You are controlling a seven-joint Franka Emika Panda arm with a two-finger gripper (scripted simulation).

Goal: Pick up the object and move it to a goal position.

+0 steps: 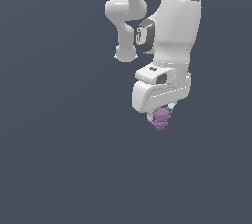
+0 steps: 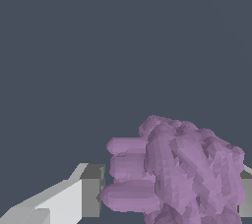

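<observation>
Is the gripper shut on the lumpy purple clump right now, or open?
Shut on it. In the wrist view, the lumpy purple clump sits between the grey fingers, touching both; in the exterior view it hangs under the gripper.

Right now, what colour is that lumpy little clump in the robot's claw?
Purple-mauve all over; the clump shows best in the wrist view.

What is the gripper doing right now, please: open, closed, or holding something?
Gripper: closed on the purple clump, which sits between its jaws; the wrist view shows a finger against the clump's side.
</observation>
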